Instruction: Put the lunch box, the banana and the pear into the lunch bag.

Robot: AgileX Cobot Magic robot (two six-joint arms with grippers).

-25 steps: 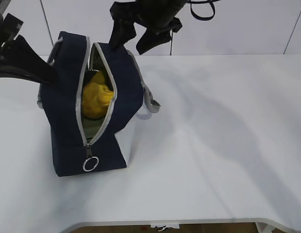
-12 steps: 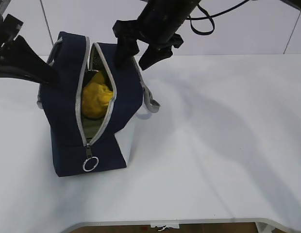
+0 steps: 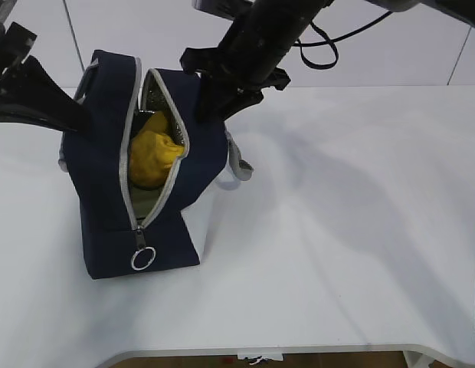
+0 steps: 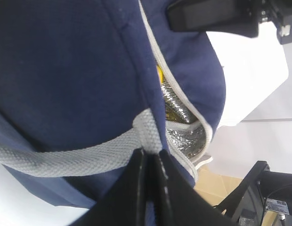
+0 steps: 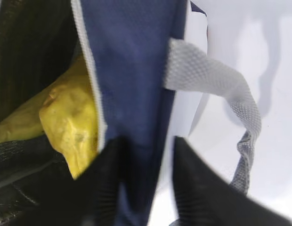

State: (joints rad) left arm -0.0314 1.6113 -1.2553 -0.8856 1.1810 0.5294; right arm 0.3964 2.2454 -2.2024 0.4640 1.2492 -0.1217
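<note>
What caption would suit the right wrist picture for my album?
Black jaws straddle the navy-blue fabric lunch bag wall beside its grey webbing handle, yellow fruit inside.

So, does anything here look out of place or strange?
Nothing looks spilled or damaged. The lunch bag leans a little, its zipper open, yellow fruit showing inside. The left gripper pinches a grey handle; the right gripper straddles the opposite wall.

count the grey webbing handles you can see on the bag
2. One handle hangs down the lunch bag's right side beside the right fingers; the other handle is on the left side, pinched by the left fingers.
</note>
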